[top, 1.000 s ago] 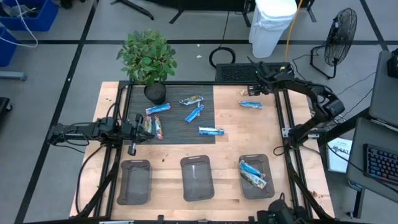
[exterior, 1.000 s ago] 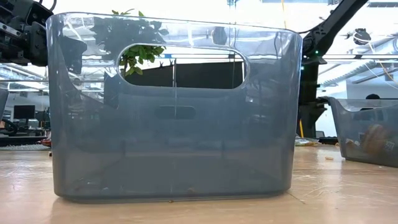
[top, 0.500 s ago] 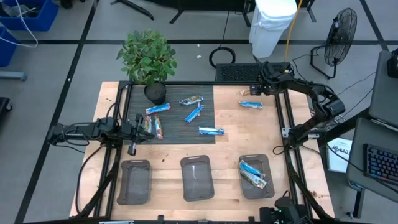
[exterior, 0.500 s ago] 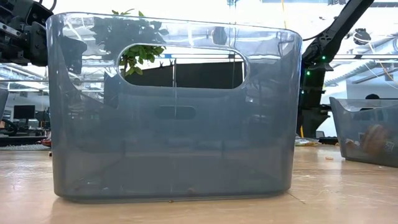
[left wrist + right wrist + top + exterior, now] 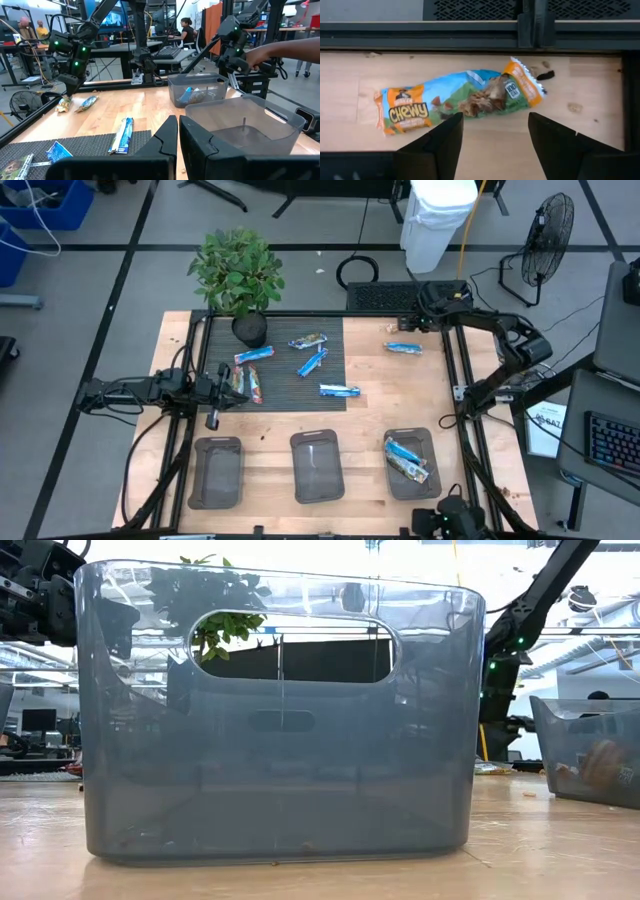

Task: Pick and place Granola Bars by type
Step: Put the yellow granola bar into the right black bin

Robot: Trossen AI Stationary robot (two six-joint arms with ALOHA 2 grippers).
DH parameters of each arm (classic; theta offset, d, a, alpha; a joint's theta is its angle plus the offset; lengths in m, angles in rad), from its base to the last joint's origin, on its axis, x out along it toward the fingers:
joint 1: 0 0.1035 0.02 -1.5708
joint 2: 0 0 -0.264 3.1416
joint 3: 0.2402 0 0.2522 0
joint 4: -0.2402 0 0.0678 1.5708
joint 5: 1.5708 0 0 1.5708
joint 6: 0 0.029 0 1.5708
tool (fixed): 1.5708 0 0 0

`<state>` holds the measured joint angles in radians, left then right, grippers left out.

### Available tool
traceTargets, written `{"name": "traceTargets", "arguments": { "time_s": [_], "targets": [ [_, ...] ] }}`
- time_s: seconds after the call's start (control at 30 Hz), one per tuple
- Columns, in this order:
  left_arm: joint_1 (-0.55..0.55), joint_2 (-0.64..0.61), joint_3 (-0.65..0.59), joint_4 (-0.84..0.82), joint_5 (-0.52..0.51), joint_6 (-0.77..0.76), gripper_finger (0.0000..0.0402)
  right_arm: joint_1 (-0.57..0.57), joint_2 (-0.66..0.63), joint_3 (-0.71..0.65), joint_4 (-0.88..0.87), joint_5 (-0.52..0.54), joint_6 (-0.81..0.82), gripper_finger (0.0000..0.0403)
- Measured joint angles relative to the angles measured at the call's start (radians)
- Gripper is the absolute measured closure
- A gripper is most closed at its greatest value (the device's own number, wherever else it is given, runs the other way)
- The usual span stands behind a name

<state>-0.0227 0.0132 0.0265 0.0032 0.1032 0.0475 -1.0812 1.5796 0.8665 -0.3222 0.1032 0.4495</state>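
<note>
Several granola bars lie flat on the dark mat (image 5: 300,365): blue ones (image 5: 254,355) (image 5: 312,362) (image 5: 340,390), a darker one (image 5: 308,341), and a red one (image 5: 237,380) beside a blue one (image 5: 256,385). Another blue bar (image 5: 403,348) rests on bare wood. My right gripper (image 5: 413,320) (image 5: 495,145) is open and points down over a blue-green, orange-ended Chewy bar (image 5: 460,100) (image 5: 393,330), without touching it. My left gripper (image 5: 225,385) (image 5: 178,132) is shut and holds nothing, just left of the red bar. Two bars (image 5: 407,457) lie in the right bin (image 5: 430,470).
Three clear bins line the near edge: left (image 5: 217,472), middle (image 5: 317,466) (image 5: 280,720) and right (image 5: 590,750). A potted plant (image 5: 240,275) stands at the mat's far left corner. A black frame rail (image 5: 470,37) runs just past the Chewy bar. A person's hand (image 5: 270,50) shows beyond the table.
My right arm has shifted a little toward the table's right and far side and still hovers over the Chewy bar. The bars have stayed where they were.
</note>
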Motion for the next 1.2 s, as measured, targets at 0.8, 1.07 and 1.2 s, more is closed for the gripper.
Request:
{"name": "traceTargets", "arguments": {
  "time_s": [0.8, 1.07, 1.2],
  "targets": [
    [0.000, 0.000, 0.000, 0.000, 0.000, 0.000, 0.0376, 0.034, 0.104, 0.001, 0.127, -0.014, -0.082, 0.0330],
    [0.000, 0.000, 0.000, 0.000, 0.000, 0.000, 0.0376, 0.084, 0.101, 0.001, 0.120, -0.005, -0.173, 0.0400],
    [0.000, 0.000, 0.000, 0.000, 0.000, 0.000, 0.0376, 0.126, 0.066, 0.000, 0.107, -0.011, -0.200, 0.0402]
  ]
}}
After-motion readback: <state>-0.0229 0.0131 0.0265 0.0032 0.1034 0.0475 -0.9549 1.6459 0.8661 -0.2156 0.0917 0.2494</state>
